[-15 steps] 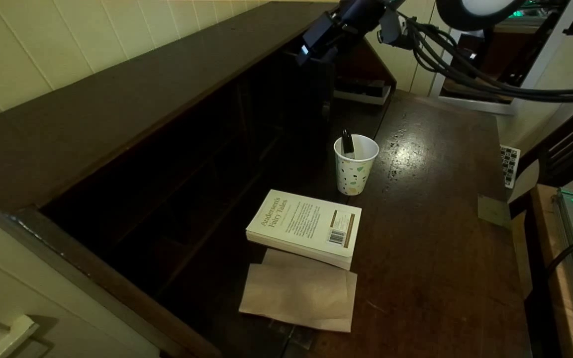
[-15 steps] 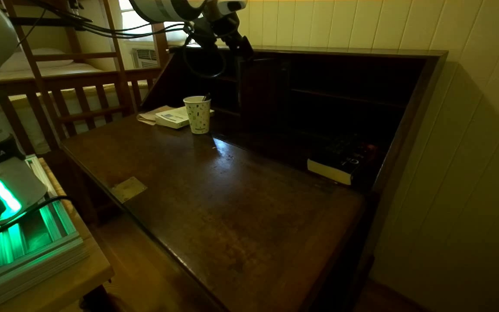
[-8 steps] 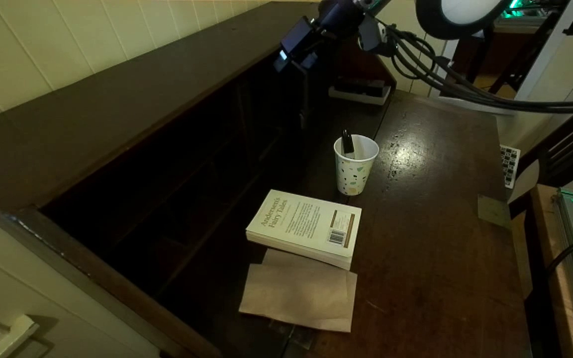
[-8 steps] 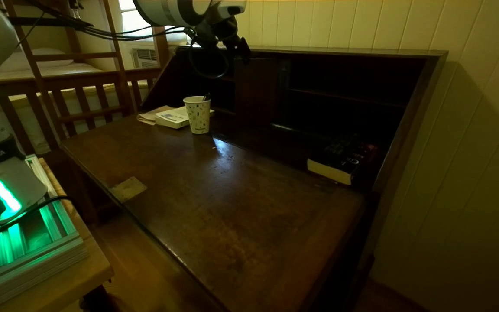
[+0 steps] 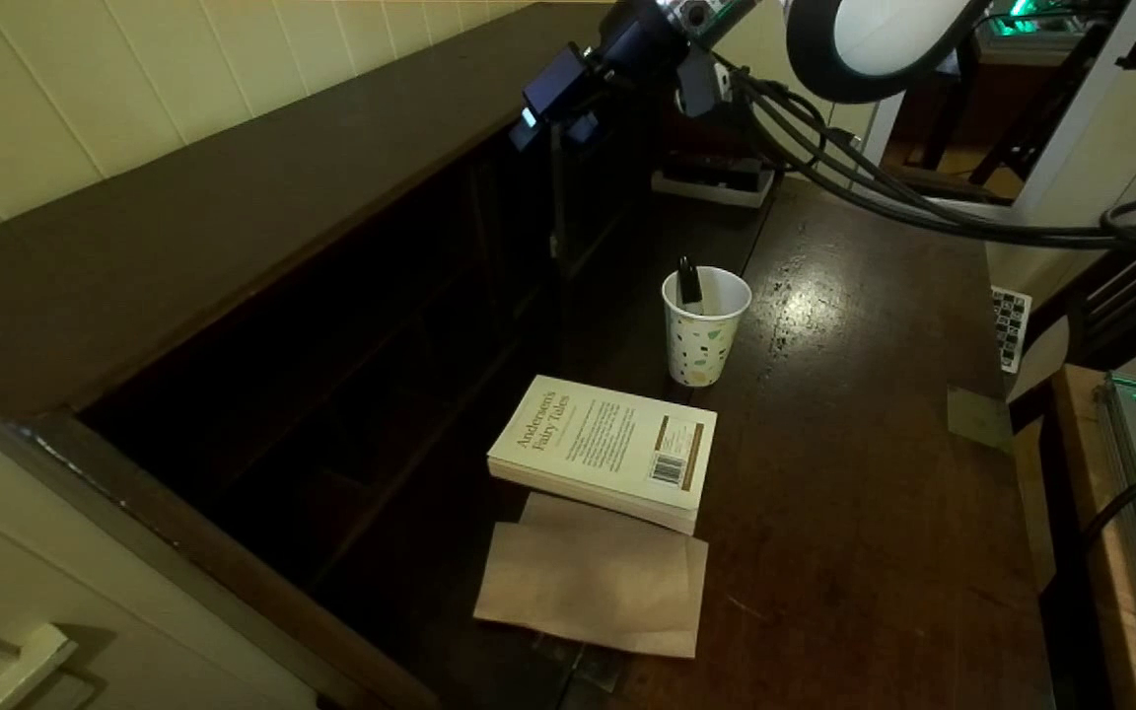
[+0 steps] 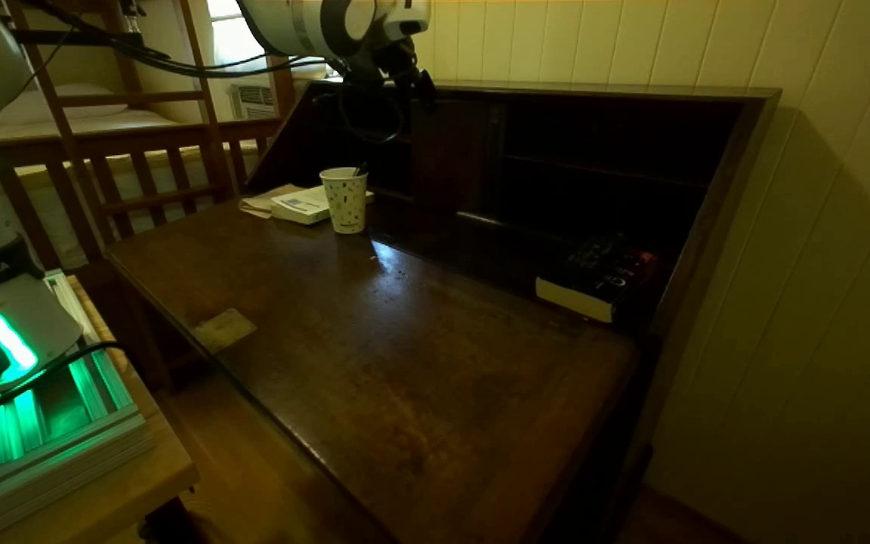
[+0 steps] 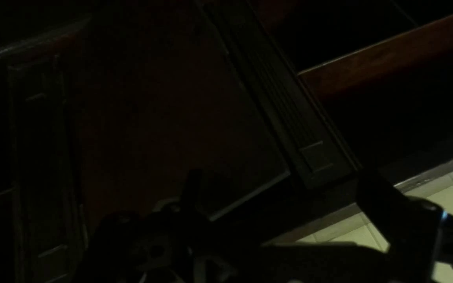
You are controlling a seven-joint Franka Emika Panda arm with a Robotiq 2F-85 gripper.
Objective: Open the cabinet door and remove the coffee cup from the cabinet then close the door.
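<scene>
upright coffee cup, black stick inside, claw spread wide near cabinet door

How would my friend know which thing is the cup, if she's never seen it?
Find the big dark cabinet, then its wooden desktop. On it, near the white book, stands the cup. It's upright and speckled, with a black stick poking out, while the book and brown paper lie flat.
</scene>
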